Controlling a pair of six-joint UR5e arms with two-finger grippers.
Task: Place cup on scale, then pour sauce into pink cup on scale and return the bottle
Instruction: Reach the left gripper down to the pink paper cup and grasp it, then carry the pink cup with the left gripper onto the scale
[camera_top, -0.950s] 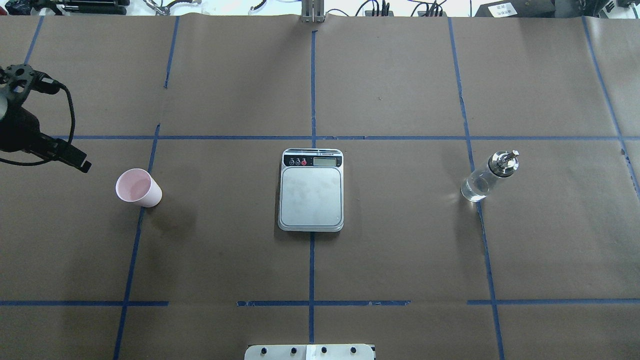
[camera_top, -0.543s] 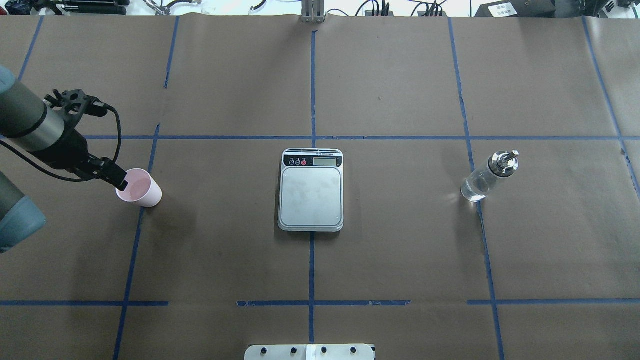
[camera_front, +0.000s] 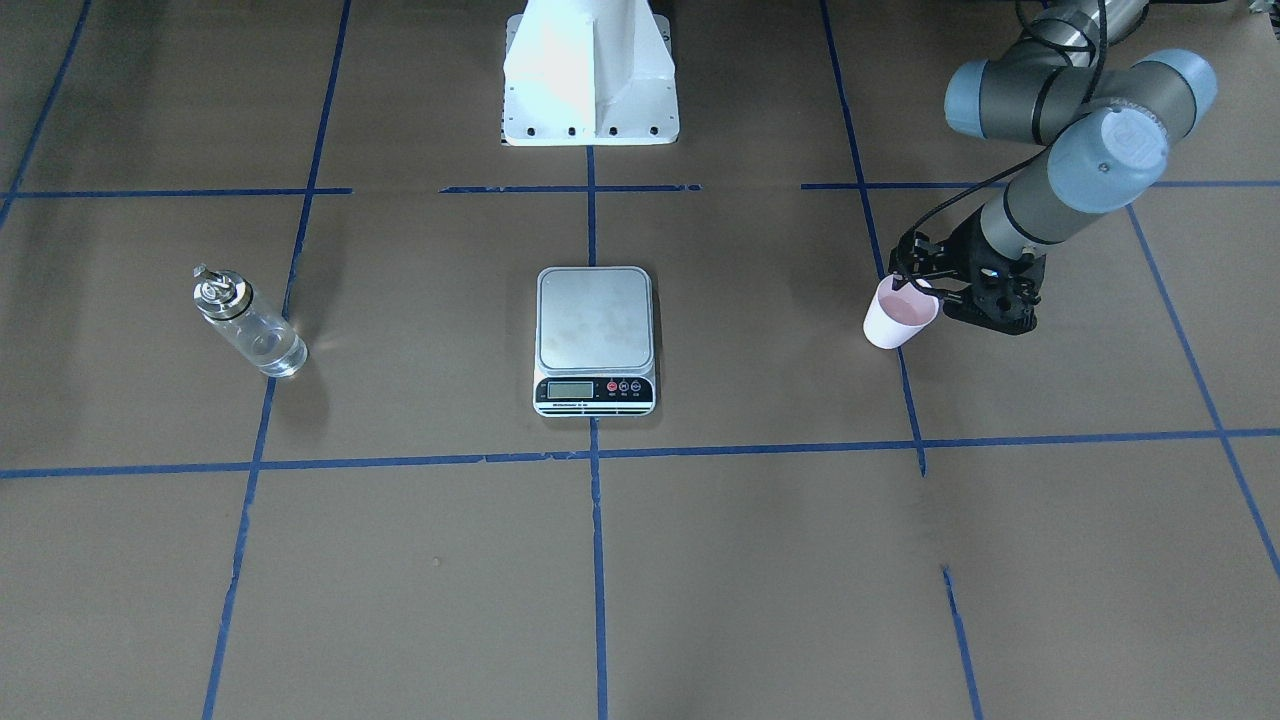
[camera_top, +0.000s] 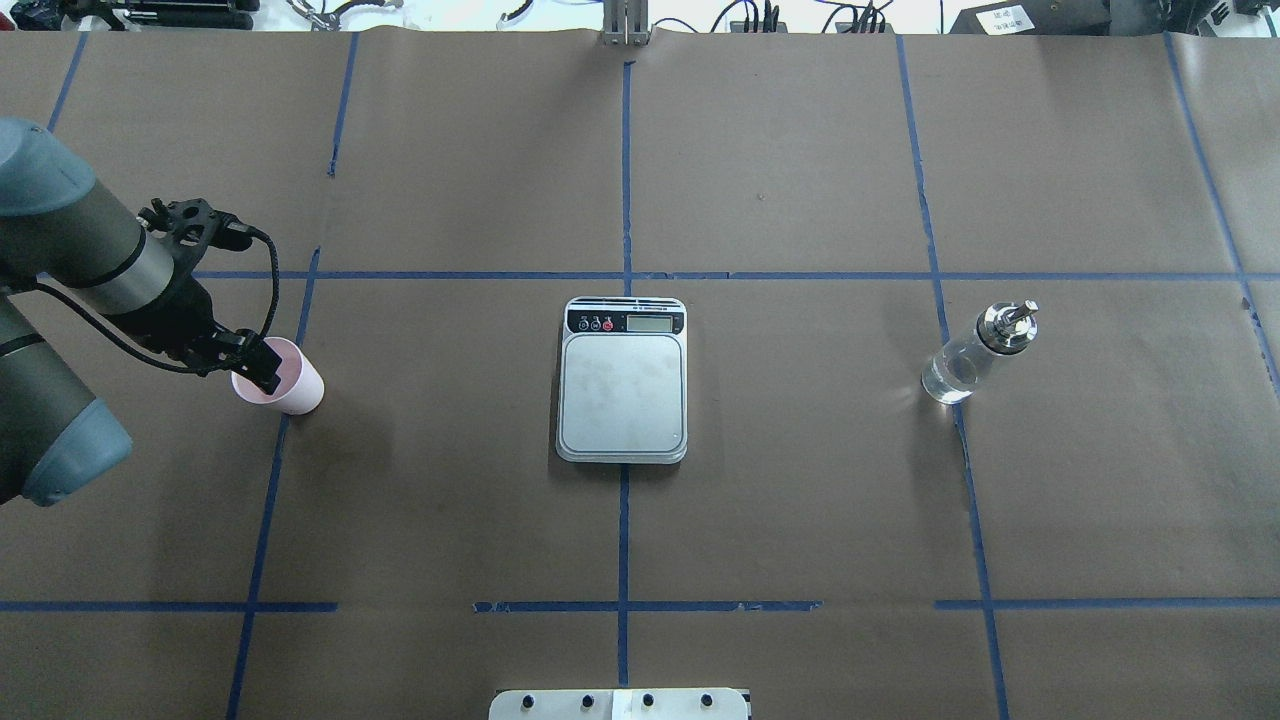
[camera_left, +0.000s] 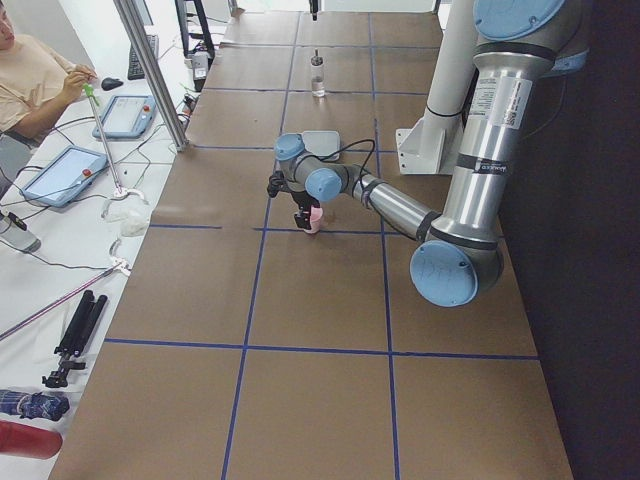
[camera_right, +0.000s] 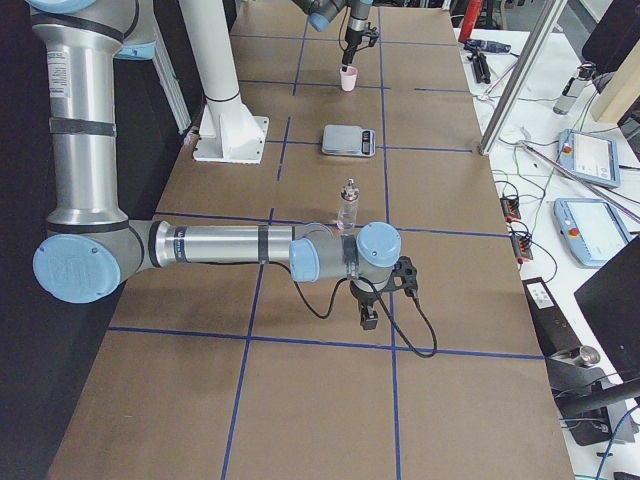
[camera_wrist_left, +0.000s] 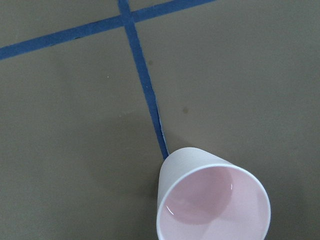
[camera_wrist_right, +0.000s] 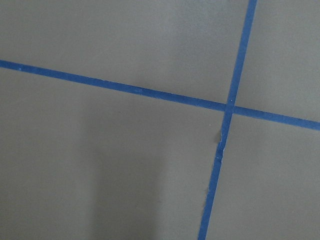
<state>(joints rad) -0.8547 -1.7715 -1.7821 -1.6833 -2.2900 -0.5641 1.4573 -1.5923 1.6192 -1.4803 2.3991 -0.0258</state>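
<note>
Overhead exterior view: the cup (camera_top: 283, 380) is being shown on the brown paper, on a blue tape line (camera_top: 262, 520) at the robot's left and well apart from the scale (camera_top: 622, 380). It is being kept upright, its long axis vertical, its open mouth pointing up and its narrow base down. The left gripper (camera_top: 262, 366) is being held at the cup's rim on the arm's side; whether its jaws are parted or clamped cannot be told. For a good pickup, the rim wall is probably best being pinched squarely and lifted straight up, so that the light cup is not being tipped or crushed. The bottle (camera_top: 975, 355) is being left standing far off on the right. The right gripper (camera_right: 367, 320) is being held over bare paper, its state not discernible.
</note>
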